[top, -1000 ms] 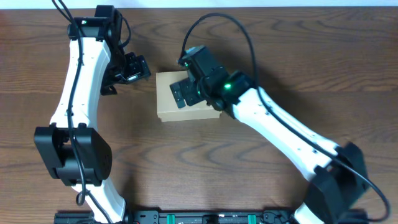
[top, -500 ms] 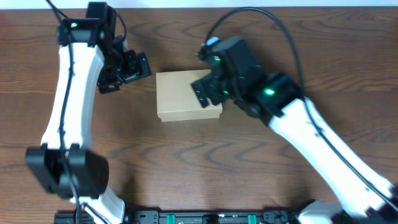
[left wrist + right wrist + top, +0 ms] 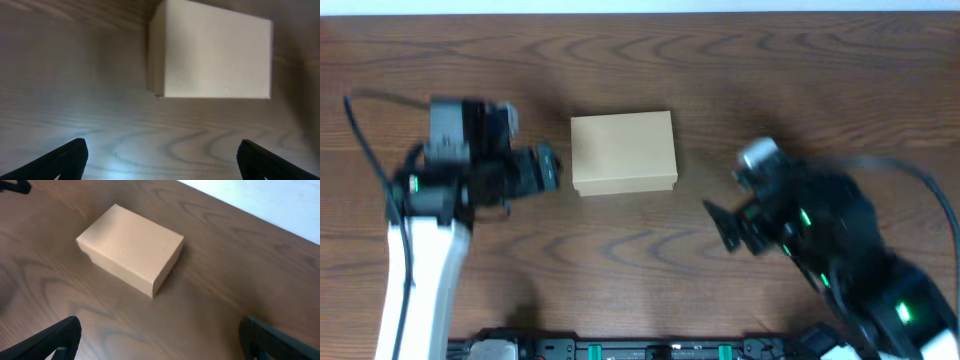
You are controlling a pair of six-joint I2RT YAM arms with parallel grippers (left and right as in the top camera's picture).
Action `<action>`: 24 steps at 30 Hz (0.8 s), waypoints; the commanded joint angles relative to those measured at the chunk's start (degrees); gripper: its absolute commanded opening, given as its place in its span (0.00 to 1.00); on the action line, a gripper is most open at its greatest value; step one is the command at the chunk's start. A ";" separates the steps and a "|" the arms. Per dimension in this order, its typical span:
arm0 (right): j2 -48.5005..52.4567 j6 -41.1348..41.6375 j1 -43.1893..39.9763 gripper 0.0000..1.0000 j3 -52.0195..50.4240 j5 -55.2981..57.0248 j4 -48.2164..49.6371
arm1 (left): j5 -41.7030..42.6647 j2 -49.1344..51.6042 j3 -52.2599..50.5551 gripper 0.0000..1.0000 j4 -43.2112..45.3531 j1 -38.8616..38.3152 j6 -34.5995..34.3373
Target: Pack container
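Cardboard box [image 3: 623, 152] sits mid-scene on the table [image 3: 820, 80], lid shut, long axis left-right. Left gripper [image 3: 542, 168] is your nearer one, facing the box's left short end, jaws apart. Right gripper [image 3: 722, 226] hangs near-right, farther off, jaws also apart.

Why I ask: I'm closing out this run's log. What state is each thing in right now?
container: lid shut flat, resting on the table, nothing touching it.
left gripper: open, empty, left of the container and apart from it.
right gripper: open, empty, well clear of the container.
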 commanded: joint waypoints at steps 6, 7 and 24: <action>-23.15 5.14 -0.37 0.99 -15.37 -3.19 -1.66 | 13.84 -20.50 -17.51 0.95 5.73 0.37 7.32; -24.90 5.62 -0.37 0.99 -16.55 -3.15 -1.77 | 14.60 -22.10 -18.62 0.95 5.38 0.37 7.72; -28.13 5.57 -0.37 0.99 -20.15 -3.21 -14.60 | 22.86 -41.33 -21.94 0.96 4.17 0.37 10.19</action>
